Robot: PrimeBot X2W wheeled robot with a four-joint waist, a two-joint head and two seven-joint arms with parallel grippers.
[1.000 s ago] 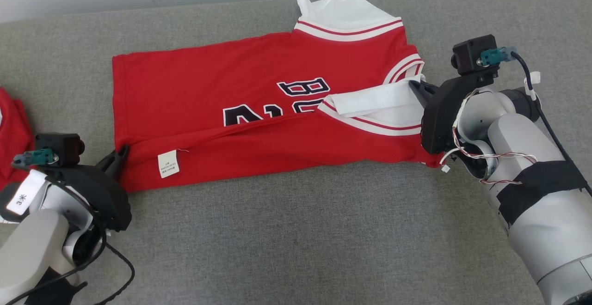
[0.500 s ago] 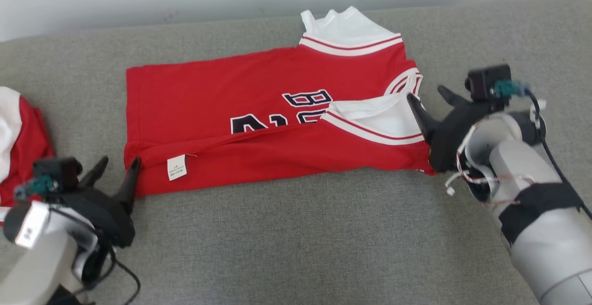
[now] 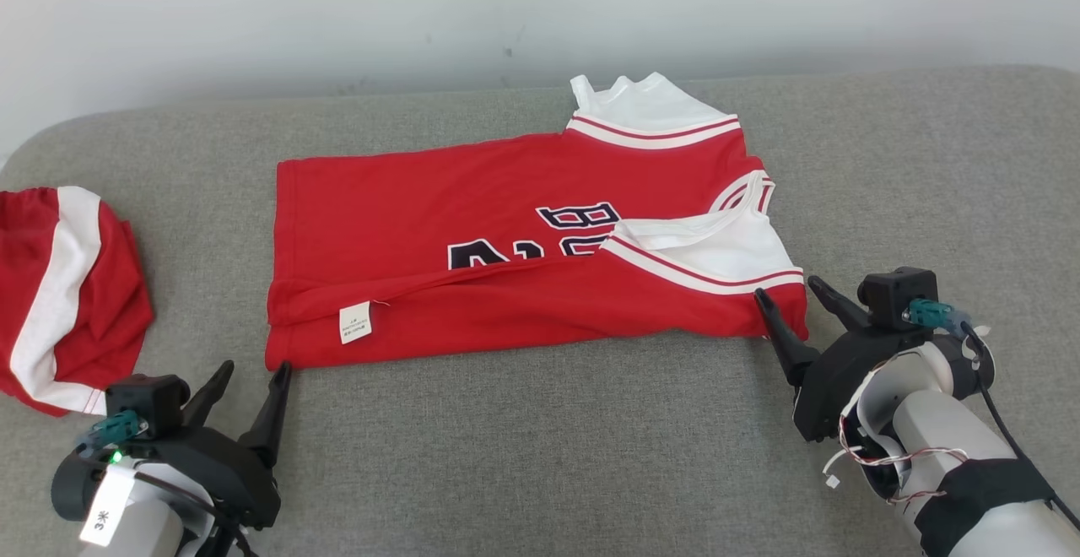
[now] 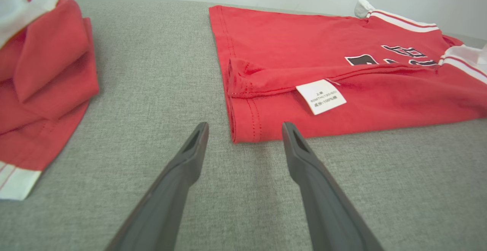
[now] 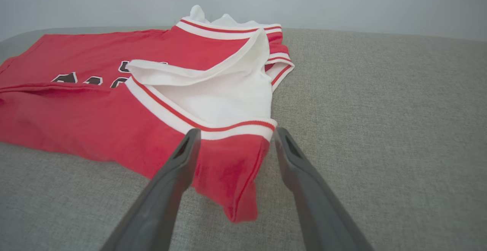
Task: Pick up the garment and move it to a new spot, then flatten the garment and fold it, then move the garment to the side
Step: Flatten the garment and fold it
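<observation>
Left gripper (image 3: 256,367) and right gripper (image 3: 785,287), both spread wide and empty, sit at the near corners of the red shirt (image 3: 439,202), which lies half-folded on the grey cushion (image 3: 540,456). A second red garment (image 3: 76,287) lies farther left.

The left gripper (image 3: 256,365) and the right gripper (image 3: 785,286) are moulded in matt black, each ended by two long, tapered dark fingers (image 4: 182,167) slotted near the tips. A black camera block (image 3: 890,295) with a teal connector (image 3: 926,314) is mounted on each wrist. The forearms (image 3: 928,418) are cased in pale grey. A white label (image 3: 103,513) marked "3米" and a green light (image 3: 114,456) are seen on the left wrist. Red-and-white wires (image 3: 894,458) and a band of black tape (image 3: 979,494) are seen on the right arm.
</observation>
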